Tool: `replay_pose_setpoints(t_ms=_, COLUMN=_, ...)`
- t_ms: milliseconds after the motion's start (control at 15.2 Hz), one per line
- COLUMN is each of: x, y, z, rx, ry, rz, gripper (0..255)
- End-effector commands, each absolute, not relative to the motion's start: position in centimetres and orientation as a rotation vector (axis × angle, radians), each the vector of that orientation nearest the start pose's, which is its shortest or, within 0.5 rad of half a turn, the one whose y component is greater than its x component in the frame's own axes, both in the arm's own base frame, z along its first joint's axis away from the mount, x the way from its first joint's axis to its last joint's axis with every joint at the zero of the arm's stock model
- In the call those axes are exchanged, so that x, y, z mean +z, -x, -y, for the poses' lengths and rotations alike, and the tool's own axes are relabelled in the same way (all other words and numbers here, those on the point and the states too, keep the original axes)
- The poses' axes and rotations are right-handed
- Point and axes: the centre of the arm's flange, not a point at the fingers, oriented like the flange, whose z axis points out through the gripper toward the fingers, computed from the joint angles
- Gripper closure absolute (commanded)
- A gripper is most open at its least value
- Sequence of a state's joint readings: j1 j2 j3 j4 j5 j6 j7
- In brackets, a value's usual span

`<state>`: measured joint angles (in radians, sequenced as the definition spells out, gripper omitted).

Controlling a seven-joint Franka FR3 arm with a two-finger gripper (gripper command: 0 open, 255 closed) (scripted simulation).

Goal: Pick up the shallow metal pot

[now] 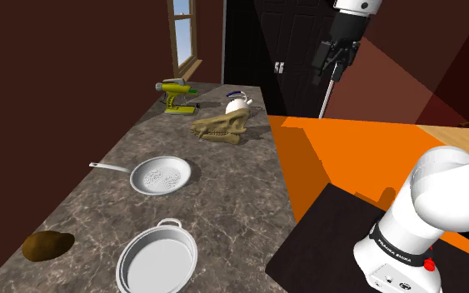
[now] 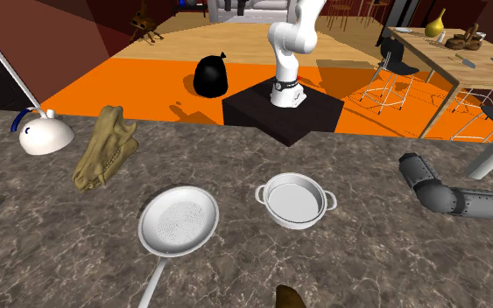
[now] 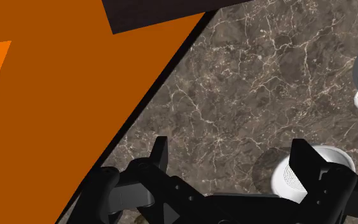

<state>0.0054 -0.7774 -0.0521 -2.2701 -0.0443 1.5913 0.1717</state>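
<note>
Grey-veined stone bench (image 1: 232, 191) is carrying the shallow pot (image 1: 156, 256), which is sitting upright mid-bench, well in from the edge facing the stand (image 1: 324, 241), near but apart from a long-handled pan (image 1: 162, 176). The black gripper (image 1: 331, 62) is hanging high over the bench, near that edge, its fingers (image 3: 160, 156) standing wide apart and holding nothing. Trouble is likeliest from the look-alike pan drawing the descent to the wrong vessel. The pot's thin rim could also be slipping from the pads, or the pot tipping if lifted off-centre.
</note>
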Motion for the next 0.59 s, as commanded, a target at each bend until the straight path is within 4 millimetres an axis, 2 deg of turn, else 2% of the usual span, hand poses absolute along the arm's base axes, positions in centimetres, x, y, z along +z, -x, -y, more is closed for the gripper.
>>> replay_pose_setpoints(t_ms=0, x=63.0, y=-31.1, z=2.5, rx=-0.154, ry=3.122, rz=-0.323, gripper=0)
replay_pose_setpoints(t_ms=528, x=55.2, y=-33.6, z=-4.1, rx=-0.156, ry=3.119, rz=-0.312, gripper=0)
